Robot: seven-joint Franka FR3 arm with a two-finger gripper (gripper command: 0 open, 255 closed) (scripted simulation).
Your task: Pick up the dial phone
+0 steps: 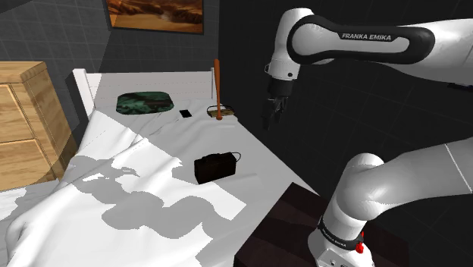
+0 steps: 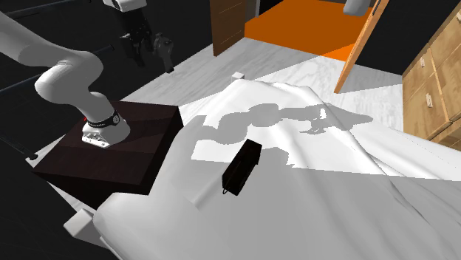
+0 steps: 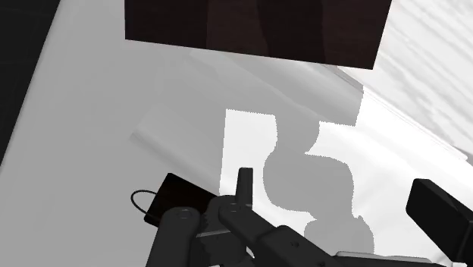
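Observation:
The dial phone [image 1: 214, 167] is a small black boxy thing with a thin cord loop, lying on the white bed sheet [image 1: 136, 197] near the edge closest to the stand. From the second exterior view, the phone [image 2: 242, 166] lies mid-bed. My gripper [image 1: 273, 115] hangs in the air off the bed's side, well above the phone and toward the shoulder view's right. Its fingers stand apart with nothing between them. In the wrist view the phone [image 3: 176, 199] shows far below, beside one finger [image 3: 244, 183] of the gripper [image 3: 333, 186].
My dark stand [image 1: 303, 227] abuts the bed. On the far end of the bed are a dark green cushion [image 1: 145, 101], a small black item [image 1: 186, 114] and a brown post on a base [image 1: 217, 91]. A wooden dresser [image 1: 23, 114] stands at the shoulder view's left.

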